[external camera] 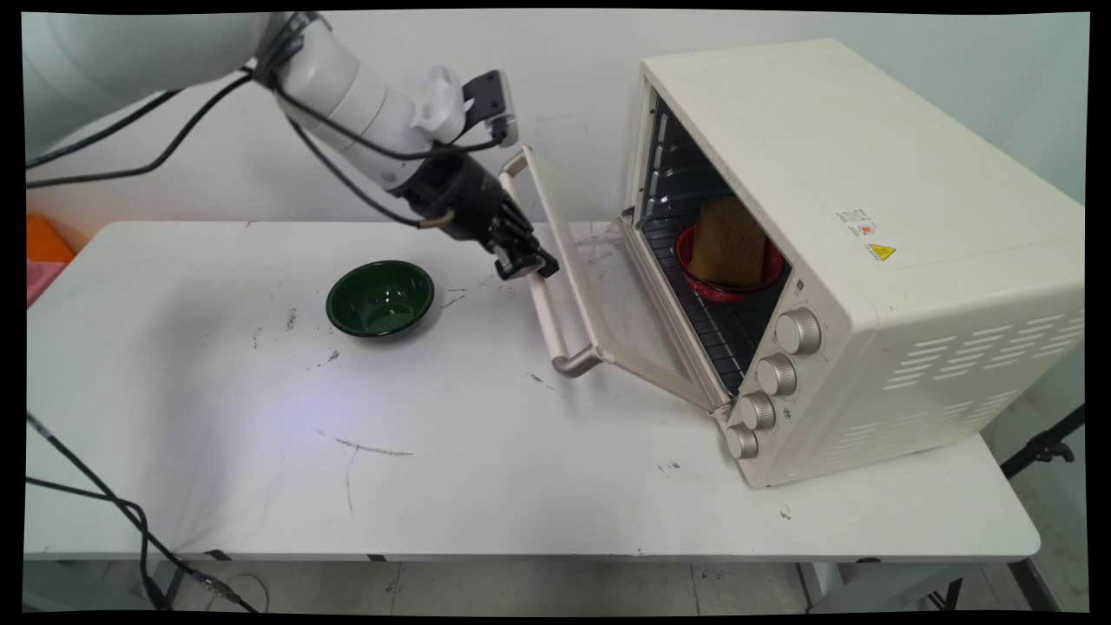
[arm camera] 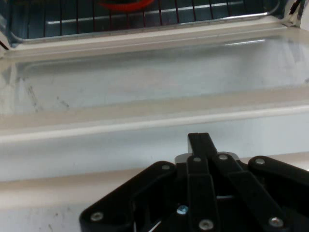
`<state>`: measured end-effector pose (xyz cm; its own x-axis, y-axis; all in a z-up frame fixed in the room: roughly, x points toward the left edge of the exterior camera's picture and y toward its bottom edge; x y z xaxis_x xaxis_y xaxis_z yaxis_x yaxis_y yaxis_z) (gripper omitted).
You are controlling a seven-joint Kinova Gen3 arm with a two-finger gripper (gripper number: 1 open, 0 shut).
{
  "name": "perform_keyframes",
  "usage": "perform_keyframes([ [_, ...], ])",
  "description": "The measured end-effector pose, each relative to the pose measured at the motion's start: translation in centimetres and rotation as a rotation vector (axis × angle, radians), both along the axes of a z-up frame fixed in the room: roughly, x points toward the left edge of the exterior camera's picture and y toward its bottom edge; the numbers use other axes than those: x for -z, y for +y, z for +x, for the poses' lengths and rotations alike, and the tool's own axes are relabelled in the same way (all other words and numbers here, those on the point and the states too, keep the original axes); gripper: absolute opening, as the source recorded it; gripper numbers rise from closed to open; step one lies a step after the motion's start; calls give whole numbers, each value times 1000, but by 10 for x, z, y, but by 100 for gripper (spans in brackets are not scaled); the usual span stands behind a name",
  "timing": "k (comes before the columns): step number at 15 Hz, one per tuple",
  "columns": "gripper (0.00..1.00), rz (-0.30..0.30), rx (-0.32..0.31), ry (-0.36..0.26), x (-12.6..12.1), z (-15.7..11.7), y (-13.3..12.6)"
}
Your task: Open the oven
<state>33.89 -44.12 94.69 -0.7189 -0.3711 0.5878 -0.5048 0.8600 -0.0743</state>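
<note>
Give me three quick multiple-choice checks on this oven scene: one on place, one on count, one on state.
1. Where is the red bowl with the bread?
A. On the table
B. On the rack inside the toaster oven
C. On top of the oven

2. How many knobs line the oven's front?
A. Two
B. Four
C. Six

3. The oven door is:
A. Shut
B. Partly open
C. Removed

Answers: 1 B, it shows through the opening; 2 B, four in a column; 3 B, it hangs tilted, gripper at its handle, green bowl to its left.
</note>
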Motion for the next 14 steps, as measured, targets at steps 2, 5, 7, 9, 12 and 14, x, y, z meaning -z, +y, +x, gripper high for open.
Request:
perform_keyframes([
  [2, 0, 0, -11, 16, 10, 10, 6],
  [5, 0, -2, -23, 36, 25, 25, 14],
  [7, 0, -3, -27, 49, 34, 35, 20],
  [9, 0, -4, -26, 59, 42, 43, 26],
  [12, 0, -6, -22, 71, 53, 54, 35],
  [14, 0, -8, -16, 77, 58, 62, 41],
])
